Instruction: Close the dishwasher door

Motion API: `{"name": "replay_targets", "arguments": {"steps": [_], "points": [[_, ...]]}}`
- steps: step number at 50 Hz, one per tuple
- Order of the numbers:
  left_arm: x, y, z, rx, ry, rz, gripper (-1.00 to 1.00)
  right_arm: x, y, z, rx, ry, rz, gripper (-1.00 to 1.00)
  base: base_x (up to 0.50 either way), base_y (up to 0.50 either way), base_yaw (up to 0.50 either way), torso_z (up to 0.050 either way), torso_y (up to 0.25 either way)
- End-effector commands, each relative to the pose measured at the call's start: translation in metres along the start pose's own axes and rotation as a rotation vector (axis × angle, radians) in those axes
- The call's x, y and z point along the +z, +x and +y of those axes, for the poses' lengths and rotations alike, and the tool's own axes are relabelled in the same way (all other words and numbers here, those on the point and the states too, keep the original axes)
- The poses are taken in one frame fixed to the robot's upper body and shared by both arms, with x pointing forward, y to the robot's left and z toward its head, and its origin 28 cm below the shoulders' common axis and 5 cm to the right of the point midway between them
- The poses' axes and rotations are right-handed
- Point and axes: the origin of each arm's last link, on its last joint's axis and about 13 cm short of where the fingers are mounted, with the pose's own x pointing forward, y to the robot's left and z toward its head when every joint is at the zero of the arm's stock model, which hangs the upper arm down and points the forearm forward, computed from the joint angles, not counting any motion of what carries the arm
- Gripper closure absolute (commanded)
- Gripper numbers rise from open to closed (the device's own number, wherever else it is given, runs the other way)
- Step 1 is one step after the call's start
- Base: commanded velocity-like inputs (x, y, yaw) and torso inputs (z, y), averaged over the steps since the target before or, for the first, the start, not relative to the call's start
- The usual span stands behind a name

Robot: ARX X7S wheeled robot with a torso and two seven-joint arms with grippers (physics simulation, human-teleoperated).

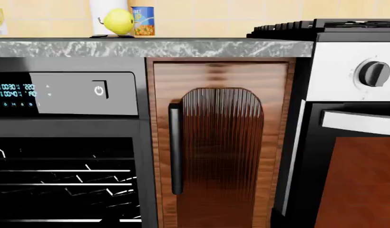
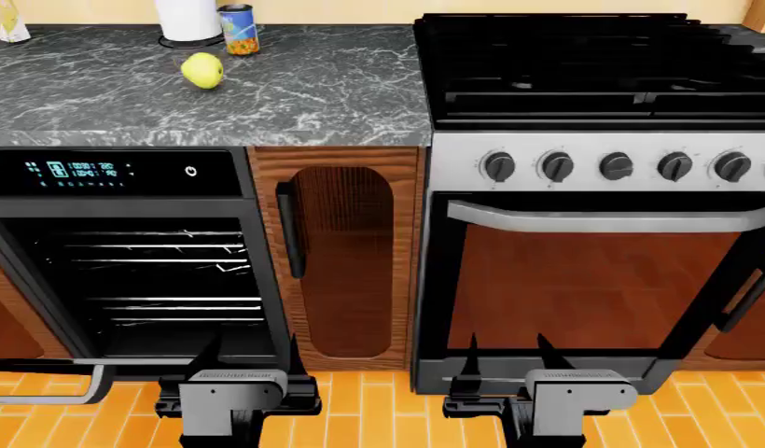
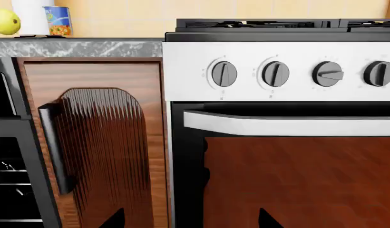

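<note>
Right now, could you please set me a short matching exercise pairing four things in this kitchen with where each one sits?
Things:
1. yellow round apple
2. glossy black dishwasher control strip with cyan display
3. brown ribbed wood cabinet door
4. long silver oven bar handle

Places:
A. under the row of knobs
B. between dishwasher and oven
C. on the grey marble countertop
D. above the open rack cavity

Pairs: 1-C, 2-D, 3-B, 4-A

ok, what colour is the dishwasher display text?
Cyan, on the black control strip; clearest in the head view.
</note>
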Motion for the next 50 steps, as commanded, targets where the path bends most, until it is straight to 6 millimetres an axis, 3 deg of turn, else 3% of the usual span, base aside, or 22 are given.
{"name": "replay_targets", "arguments": {"steps": [1,11,40,50], "points": [[-0.0003,0.0003,0.0002,0.0,-0.001,0.0,-1.0,-0.0005,0.0,0.0006,-0.002,-0.007,-0.001,-1.0,0.0,0.0,0.0,0.0,0.0],[-0.0006,0.001,0.0004,-0.002,0.001,-0.001,-1.0,-0.0013,-0.0018,0.0011,-0.004,-0.025,0.01,-1.0,-0.04,0.0,0.0,0.0,0.0],[-0.0022,0.0021,0.0008,-0.002,0.002,0.002,-1.0,0.0,-0.0073,0.0003,0.032,-0.027,0.007,-1.0,-0.5,0.0,0.0,0.0,0.0],[-0.0023,0.0025,0.0011,-0.003,0.001,0.0,-1.0,0.0015,-0.01,0.0005,0.034,-0.037,-0.064,-1.0,-0.02,0.36,0.0,0.0,0.0]]}}
